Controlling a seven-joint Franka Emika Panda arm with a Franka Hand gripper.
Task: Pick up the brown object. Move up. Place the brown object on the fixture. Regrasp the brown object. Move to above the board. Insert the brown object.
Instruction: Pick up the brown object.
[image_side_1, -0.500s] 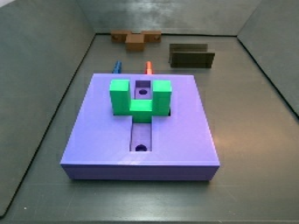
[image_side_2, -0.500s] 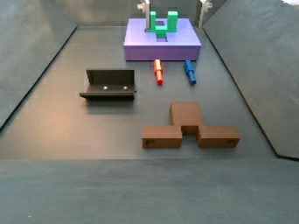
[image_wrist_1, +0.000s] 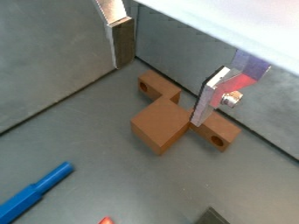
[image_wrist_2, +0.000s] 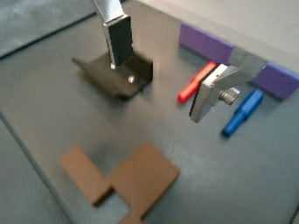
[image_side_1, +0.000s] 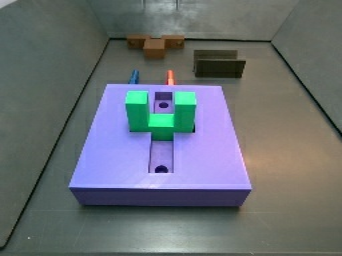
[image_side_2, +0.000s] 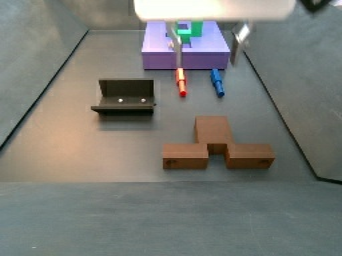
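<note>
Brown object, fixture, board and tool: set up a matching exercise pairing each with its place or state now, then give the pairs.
Things:
1. brown object
2. fixture
3. board
4. tool

Places or states:
A. carries the green U-shaped block
B. open, holding nothing, above the floor
C. lying on the floor, ungrasped
D. standing empty beside the orange peg

Pairs: 1-C, 2-D, 3-A, 4-B

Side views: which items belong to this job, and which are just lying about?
Job:
brown object, on the floor
fixture
board
hand, open, nothing held, above the brown object

Lying about:
orange peg
blue peg
green block on the board
</note>
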